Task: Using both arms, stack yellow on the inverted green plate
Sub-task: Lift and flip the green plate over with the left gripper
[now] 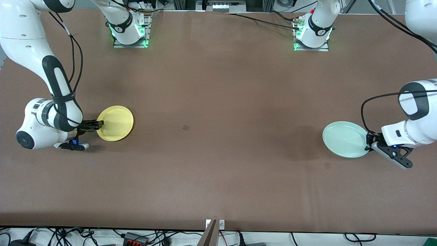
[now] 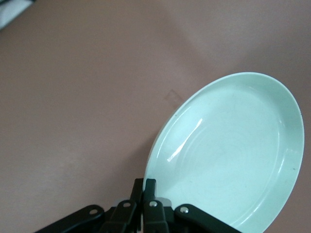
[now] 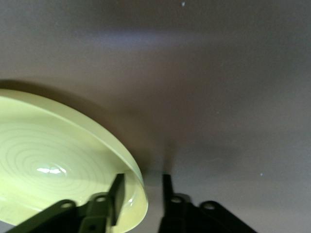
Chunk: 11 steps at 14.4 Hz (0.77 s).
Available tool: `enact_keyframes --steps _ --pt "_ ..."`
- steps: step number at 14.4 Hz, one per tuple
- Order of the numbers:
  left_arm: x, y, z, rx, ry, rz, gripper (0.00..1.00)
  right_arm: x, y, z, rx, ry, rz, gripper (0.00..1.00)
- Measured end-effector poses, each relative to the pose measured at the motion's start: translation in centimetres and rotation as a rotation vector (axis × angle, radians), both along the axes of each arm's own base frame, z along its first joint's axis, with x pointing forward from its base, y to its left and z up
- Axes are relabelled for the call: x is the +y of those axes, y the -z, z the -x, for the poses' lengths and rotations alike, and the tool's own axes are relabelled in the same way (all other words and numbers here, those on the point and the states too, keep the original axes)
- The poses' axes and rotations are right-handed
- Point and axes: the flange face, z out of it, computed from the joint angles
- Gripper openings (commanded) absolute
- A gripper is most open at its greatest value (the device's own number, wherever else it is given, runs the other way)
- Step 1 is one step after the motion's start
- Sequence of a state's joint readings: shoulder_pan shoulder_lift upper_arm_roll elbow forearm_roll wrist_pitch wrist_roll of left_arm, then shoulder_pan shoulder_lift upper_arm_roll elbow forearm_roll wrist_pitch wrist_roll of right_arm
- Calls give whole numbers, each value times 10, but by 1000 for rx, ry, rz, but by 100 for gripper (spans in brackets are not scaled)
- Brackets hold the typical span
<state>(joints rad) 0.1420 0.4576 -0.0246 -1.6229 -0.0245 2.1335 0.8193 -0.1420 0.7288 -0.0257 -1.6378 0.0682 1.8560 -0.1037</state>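
The yellow plate (image 1: 115,123) lies hollow side up on the brown table toward the right arm's end. My right gripper (image 1: 99,125) is open at its rim, one finger inside the plate (image 3: 116,191) and one outside (image 3: 166,187); the yellow plate (image 3: 53,160) fills part of the right wrist view. The pale mint-green plate (image 1: 344,139) is toward the left arm's end, hollow side up and a little tilted. My left gripper (image 1: 369,143) is shut on its rim; in the left wrist view its fingertips (image 2: 146,187) pinch the green plate's (image 2: 228,155) edge.
The brown table (image 1: 218,102) stretches between the two plates. The arm bases (image 1: 129,32) (image 1: 311,36) stand along its edge farthest from the front camera. Cables lie past the near edge.
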Motion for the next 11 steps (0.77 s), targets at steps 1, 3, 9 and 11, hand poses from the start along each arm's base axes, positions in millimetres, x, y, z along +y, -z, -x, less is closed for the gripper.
enact_keyframes --steps 1,3,9,11 --pt "-17 -12 -4 3 17 -56 0 0 0 0 1 -4 -3 0" --pt "-59 -33 -9 33 16 -163 0 0 -4 0 4 -15 -17 0" --pt "-234 -48 16 37 -143 -363 0 1 -4 0 7 -19 -23 0" --pt "-275 -45 29 1 -178 -429 0 1 -9 -1 15 -21 -30 0"
